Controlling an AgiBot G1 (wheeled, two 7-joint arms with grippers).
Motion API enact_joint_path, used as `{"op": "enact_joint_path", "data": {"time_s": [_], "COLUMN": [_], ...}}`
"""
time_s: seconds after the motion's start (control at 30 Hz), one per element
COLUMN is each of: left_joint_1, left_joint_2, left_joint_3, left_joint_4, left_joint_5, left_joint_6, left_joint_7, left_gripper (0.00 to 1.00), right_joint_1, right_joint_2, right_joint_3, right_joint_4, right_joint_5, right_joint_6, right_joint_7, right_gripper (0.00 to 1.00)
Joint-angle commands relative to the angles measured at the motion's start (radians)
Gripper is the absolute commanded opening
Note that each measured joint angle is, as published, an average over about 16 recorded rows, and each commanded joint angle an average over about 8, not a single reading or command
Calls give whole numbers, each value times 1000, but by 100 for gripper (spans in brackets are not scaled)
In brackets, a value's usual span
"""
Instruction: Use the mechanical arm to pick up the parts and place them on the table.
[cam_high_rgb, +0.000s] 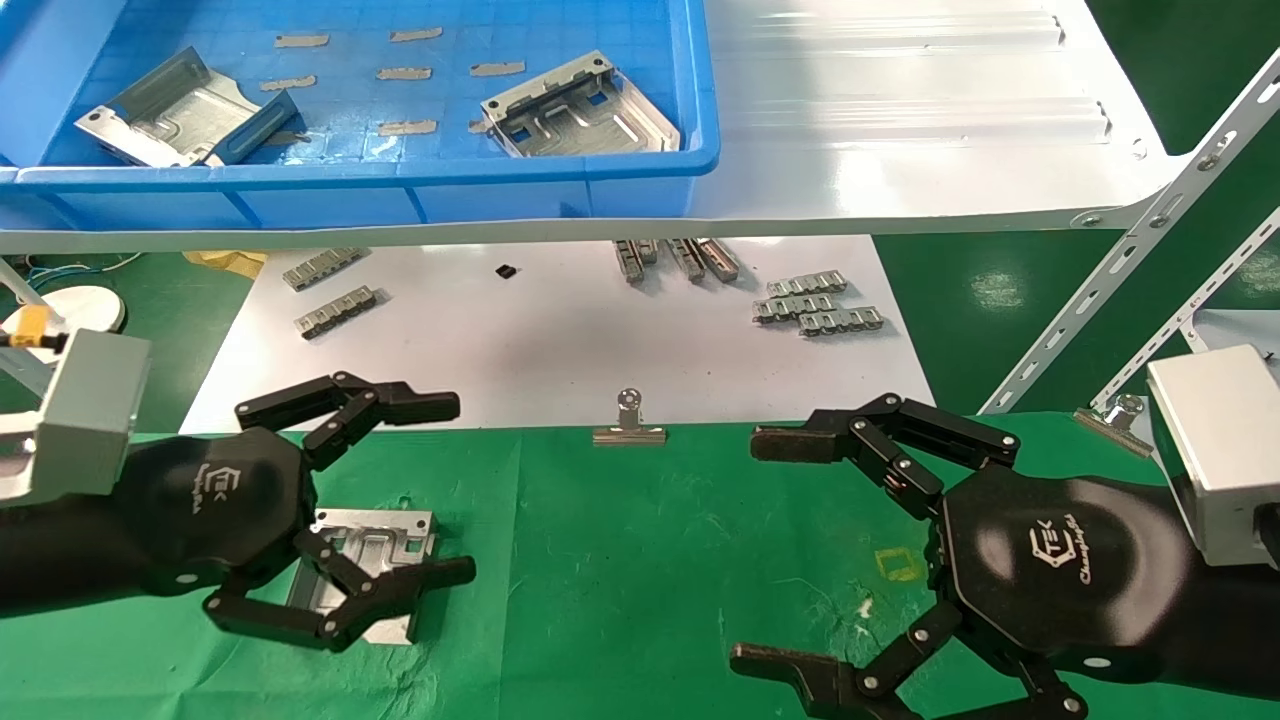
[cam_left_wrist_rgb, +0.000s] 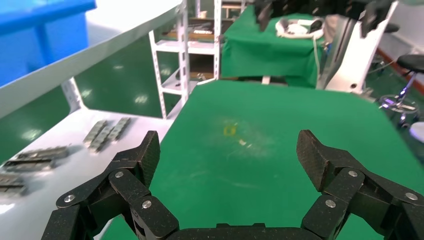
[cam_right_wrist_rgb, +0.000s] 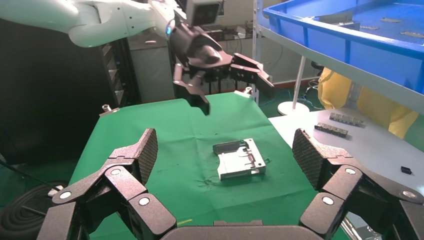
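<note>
Head view shows the left gripper (cam_high_rgb: 400, 490) well above the green table (cam_high_rgb: 640, 540), its black fingers spread wide apart. One silver part (cam_high_rgb: 370, 560) lies flat on the cloth beneath it, partly covered by the palm and the lower finger, which crosses its front edge. From the right wrist view the same part (cam_right_wrist_rgb: 239, 159) rests alone on the cloth, and the left gripper (cam_right_wrist_rgb: 225, 82) seems to hang above and beyond it, apart from the metal, though the height of the gap is hard to judge.

The right gripper (cam_high_rgb: 775, 555) hovers over the table's right side, fingers also splayed open with only cloth between them; in its own wrist view the two fingertips (cam_right_wrist_rgb: 145, 150) frame the part from well back.

Two more parts sit in the blue bin (cam_high_rgb: 560, 190) on the white shelf (cam_high_rgb: 900, 100): one (cam_high_rgb: 180, 110) at its left, one (cam_high_rgb: 580, 108) near its right wall. Small grey link strips (cam_high_rgb: 815, 305) lie on the white board (cam_high_rgb: 560, 340) behind the table, and a silver binder clip (cam_high_rgb: 629, 422) grips the cloth's far edge.
</note>
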Motion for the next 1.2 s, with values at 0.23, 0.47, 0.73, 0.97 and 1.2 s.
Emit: {"op": "enact_joint_path", "data": {"time_s": [0.23, 0.47, 0.73, 0.97, 1.2], "left_joint_1": [87, 148, 160, 152, 148], "left_joint_2": [-31, -52, -57, -54, -53], "left_joint_3": [-87, -149, -160, -152, -148], "left_joint_4": [-155, -265, -284, -269, -263], "left_joint_5": [-40, -70, -77, -72, -70], "left_joint_6": [-14, -23, -26, -25, -25], "left_joint_7": [-98, -165, -172, -167, -164], "left_gripper": [100, 100, 100, 100, 100], "right_joint_1": [0, 0, 0, 0, 0], "right_joint_2": [0, 0, 0, 0, 0], "right_joint_3": [0, 0, 0, 0, 0], "right_joint_4": [0, 0, 0, 0, 0], "right_joint_5": [0, 0, 1, 1, 1], "right_joint_6": [0, 0, 1, 1, 1], "right_joint_7": [0, 0, 0, 0, 0], "right_gripper": [100, 100, 100, 100, 100]}}
